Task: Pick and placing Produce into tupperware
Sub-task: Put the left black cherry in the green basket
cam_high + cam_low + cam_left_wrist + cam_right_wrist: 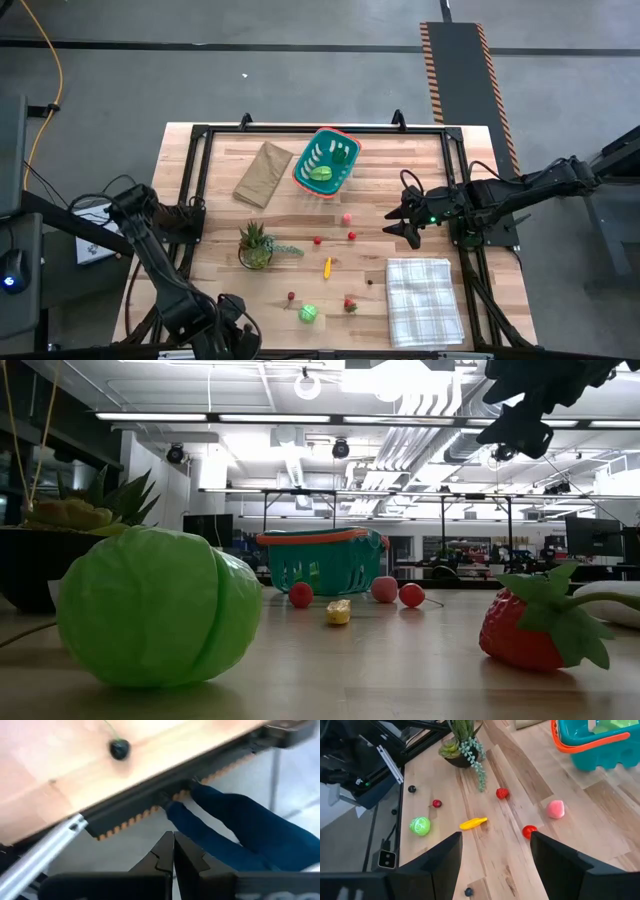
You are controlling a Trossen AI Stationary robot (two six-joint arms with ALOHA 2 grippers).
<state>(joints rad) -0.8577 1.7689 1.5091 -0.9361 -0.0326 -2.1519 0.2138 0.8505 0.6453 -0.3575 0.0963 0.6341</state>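
Observation:
The teal tupperware [325, 162] with an orange rim stands at the table's far middle, with green pieces inside. Produce lies loose on the wood: a green cabbage [309, 314], a strawberry [350, 304], a yellow piece [327, 266], a pink piece [346, 217] and small red ones [351, 236]. My right gripper [495, 855] hangs open above the table's right side [400, 222], pointing toward the produce and touching nothing. My left gripper [173, 847] is shut and empty over the table's near edge [243, 330], near a small dark berry [119, 749].
A spiky potted plant [256, 245] stands left of centre, a flat brown paper bag [263, 172] lies beside the tupperware, and a checked cloth [424, 300] covers the near right corner. Something in blue cloth [240, 820] shows below the table's near edge.

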